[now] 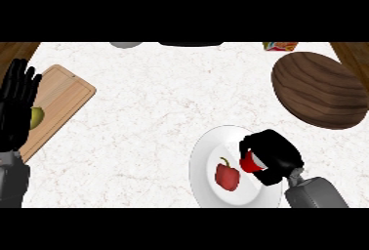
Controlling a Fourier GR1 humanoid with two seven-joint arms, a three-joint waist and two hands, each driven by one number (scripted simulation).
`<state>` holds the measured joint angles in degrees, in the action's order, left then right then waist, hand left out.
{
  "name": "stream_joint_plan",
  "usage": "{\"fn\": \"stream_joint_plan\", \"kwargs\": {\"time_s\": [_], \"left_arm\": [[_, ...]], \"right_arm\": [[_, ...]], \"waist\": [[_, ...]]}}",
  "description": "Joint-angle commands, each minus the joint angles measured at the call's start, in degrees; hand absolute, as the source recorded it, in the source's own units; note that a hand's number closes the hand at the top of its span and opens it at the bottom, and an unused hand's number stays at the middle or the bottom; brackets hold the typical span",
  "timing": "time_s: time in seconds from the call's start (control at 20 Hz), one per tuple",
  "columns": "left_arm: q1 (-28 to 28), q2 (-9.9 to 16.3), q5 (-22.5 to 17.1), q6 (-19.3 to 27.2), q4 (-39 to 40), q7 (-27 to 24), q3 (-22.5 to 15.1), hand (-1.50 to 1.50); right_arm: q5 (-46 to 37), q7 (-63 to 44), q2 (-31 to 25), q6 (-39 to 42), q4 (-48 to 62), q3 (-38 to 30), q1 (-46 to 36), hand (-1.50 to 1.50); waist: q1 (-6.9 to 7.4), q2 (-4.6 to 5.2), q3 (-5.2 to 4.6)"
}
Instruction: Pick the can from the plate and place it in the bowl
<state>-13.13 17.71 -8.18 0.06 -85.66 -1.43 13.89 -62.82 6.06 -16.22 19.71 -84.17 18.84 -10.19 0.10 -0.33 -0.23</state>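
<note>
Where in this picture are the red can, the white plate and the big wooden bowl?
can (249, 162), head view: red side showing under the right hand.
plate (207, 152), head view: bare white rim, upper left.
bowl (317, 90), head view: middle of its dark wooden surface.

Bright and even all over, with no strong direction of light. Only faint, soft shadows on the pale counter, no glare on the white plate. Slightly soft at the outlines, without bending near the edges.
</note>
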Motion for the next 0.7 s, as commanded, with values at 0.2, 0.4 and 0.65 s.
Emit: {"fn": "stream_joint_plan", "kwargs": {"time_s": [0.2, 0.4, 0.65], "left_arm": [[1.14, -0.47, -0.13, 0.06, -2.91, 2.11, 0.08, 0.0], [1.8, 0.66, 0.31, 1.33, -1.43, 0.8, 2.42, 0.0], [1.47, 0.14, -0.25, 1.08, -2.56, 1.39, 1.92, 0.0]], "right_arm": [[0.87, 6.22, -7.39, -4.54, -0.11, -8.19, 5.53, 1.5], [6.94, 7.02, -20.06, -3.9, 10.63, -26.94, 5.93, 1.5], [12.14, 13.23, -30.76, -5.33, 23.71, -39.95, 6.25, 1.5]], "waist": [[-0.61, 0.19, 0.26], [-4.9, 1.07, 0.68], [-3.22, 1.16, 0.99]]}}
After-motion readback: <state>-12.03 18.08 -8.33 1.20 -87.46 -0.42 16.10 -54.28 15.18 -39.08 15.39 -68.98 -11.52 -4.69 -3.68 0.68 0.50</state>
